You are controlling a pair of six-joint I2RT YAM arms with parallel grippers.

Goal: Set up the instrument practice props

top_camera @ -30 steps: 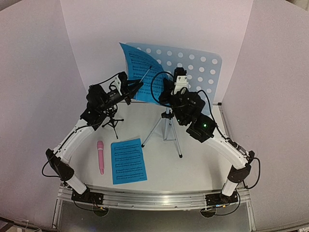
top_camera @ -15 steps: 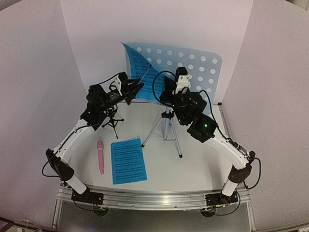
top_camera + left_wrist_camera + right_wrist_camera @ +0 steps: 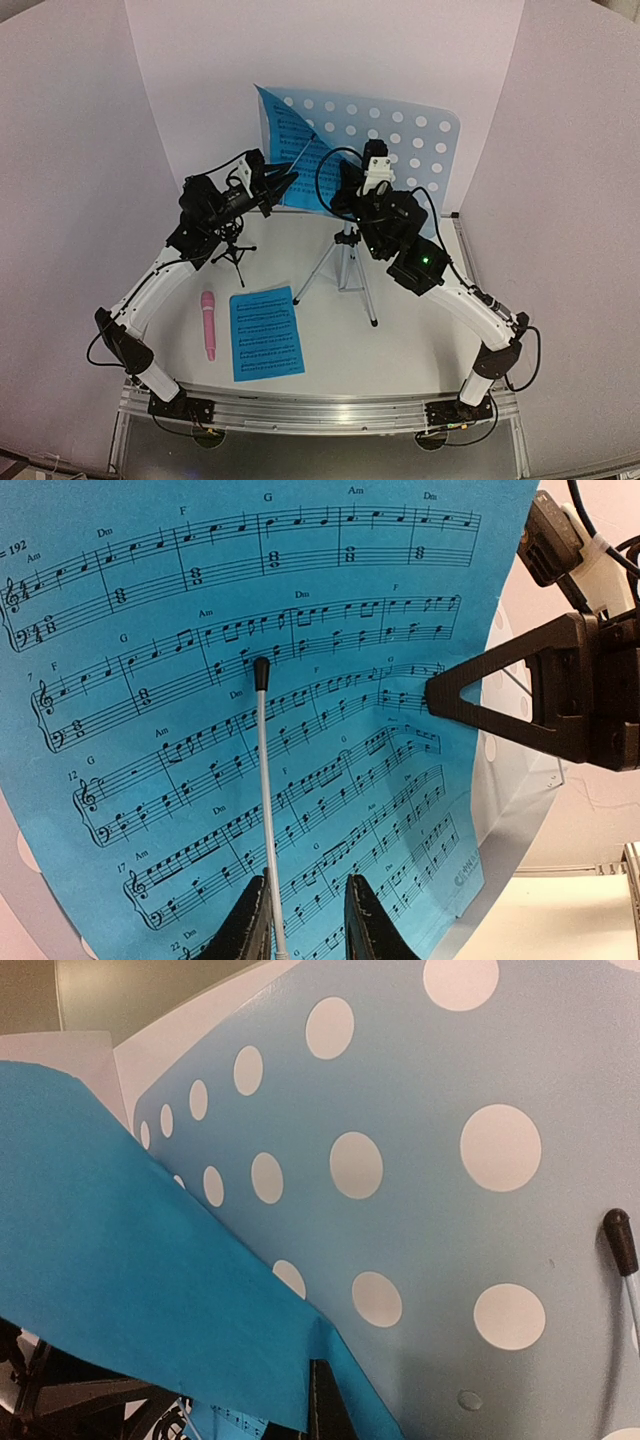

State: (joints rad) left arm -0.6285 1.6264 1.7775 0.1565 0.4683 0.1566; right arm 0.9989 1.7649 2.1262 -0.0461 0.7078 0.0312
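At upper centre, the right gripper (image 3: 432, 695) pinches the sheet (image 3: 200, 630) against the music stand. The left gripper (image 3: 305, 925), jaws slightly apart, straddles the wire (image 3: 264, 780), probably to pin the page.

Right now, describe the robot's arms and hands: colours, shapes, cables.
Left arm and right arm: white links, black joints, looping black cables. Left hand and right hand: black, each with a white wrist block. Green light on the right forearm.

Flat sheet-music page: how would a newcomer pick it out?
Start at the silver tripod legs mid-table, then look nearer and left. The flat sheet-music page lies there beside the pink microphone. Unlike the upright blue page, it lies flat.
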